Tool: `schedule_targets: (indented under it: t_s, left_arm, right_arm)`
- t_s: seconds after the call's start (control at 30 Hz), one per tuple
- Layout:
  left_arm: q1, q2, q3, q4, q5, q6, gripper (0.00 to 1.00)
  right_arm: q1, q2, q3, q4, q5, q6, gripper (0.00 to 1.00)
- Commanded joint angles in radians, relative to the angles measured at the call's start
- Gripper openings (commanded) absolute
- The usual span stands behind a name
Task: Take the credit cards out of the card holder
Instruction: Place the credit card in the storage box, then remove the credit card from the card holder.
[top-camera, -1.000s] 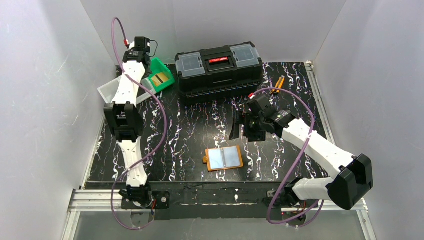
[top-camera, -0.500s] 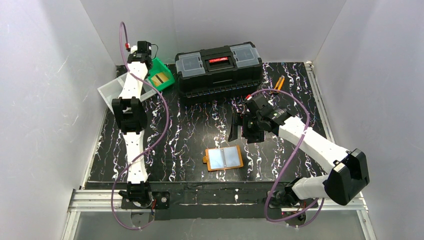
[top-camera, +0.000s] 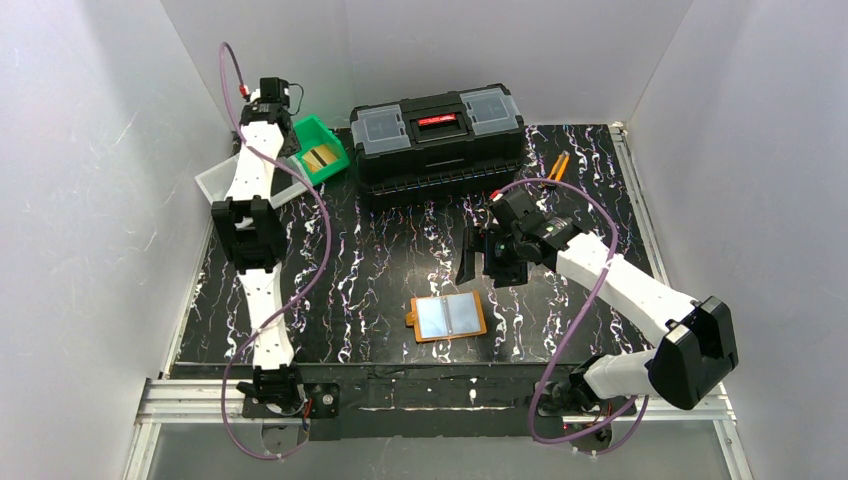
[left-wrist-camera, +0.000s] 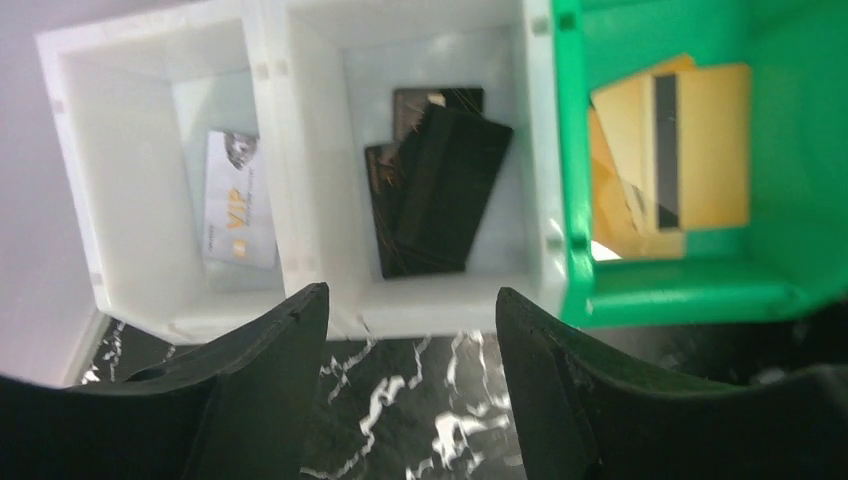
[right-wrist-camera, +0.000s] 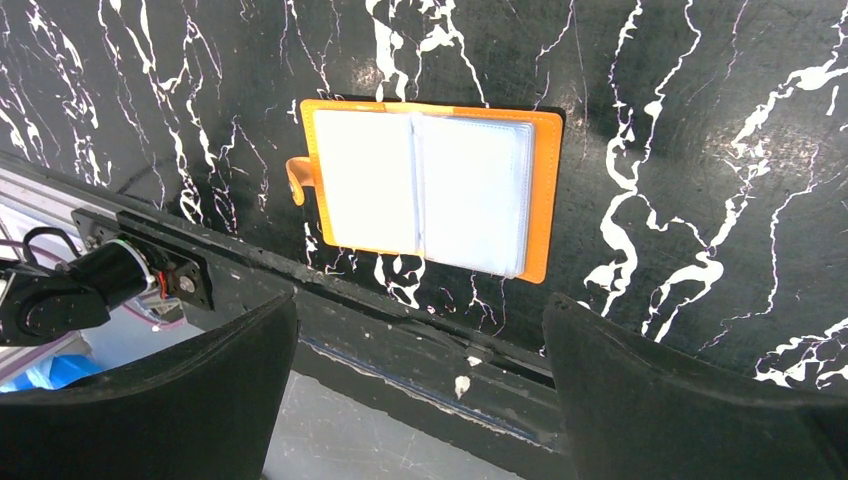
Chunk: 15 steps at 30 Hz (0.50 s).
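**Left fingers** (left-wrist-camera: 285, 350): found parted to a moderate gap, with nothing held or touched between them. They are poised above the bins at the far left corner of the counter (top-camera: 380, 260).

**Right fingers** (right-wrist-camera: 660, 390): found spread wide, with nothing held and no contact made with the counter.

**Cards:** Several black cards (left-wrist-camera: 435, 195) are seen loosely fanned in the white bin (left-wrist-camera: 300, 120), in the compartment beside the green bin (left-wrist-camera: 570, 290). Gold cards (left-wrist-camera: 690, 150) are lying overlapped in the green bin, and a dark stripe is shown on one. A pale card (left-wrist-camera: 238, 200) lettered VIP is lying flat in the outer white compartment.

**Card holder** (right-wrist-camera: 430, 190): laid open and flat on the counter close to the near edge, about mid-width. An orange border is seen around pale, clear pockets, and a small tab projects from one side. What the pockets contain cannot be told.

**Relative position:** In the left wrist view the black cards are framed in the gap between the left fingers, below them. The card holder is well apart from the left fingers. The right fingers are held above the counter between the card holder and the toolbox (top-camera: 437, 140) at the far edge. They are near the holder and apart from it.
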Motion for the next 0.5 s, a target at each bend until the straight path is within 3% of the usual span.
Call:
schedule_targets:
  t_s: [0.0, 0.17, 0.47]
  left_arm:
    - [-0.020, -0.257, -0.124, -0.020, 0.162, -0.073, 0.62]
    - [-0.131, -0.486, -0.447, 0.016, 0.305, -0.122, 0.62]
    - [-0.429, -0.818, -0.889, 0.049, 0.360, -0.189, 0.62]
  right_arm:
    - [-0.004, -0.041, -0.009, 0.008, 0.028, -0.007, 0.98]
    - [-0.033, -0.081, -0.079, 0.050, 0.023, 0.020, 0.98]
    - [-0.126, -0.183, -0.194, 0.101, 0.019, 0.069, 0.98]
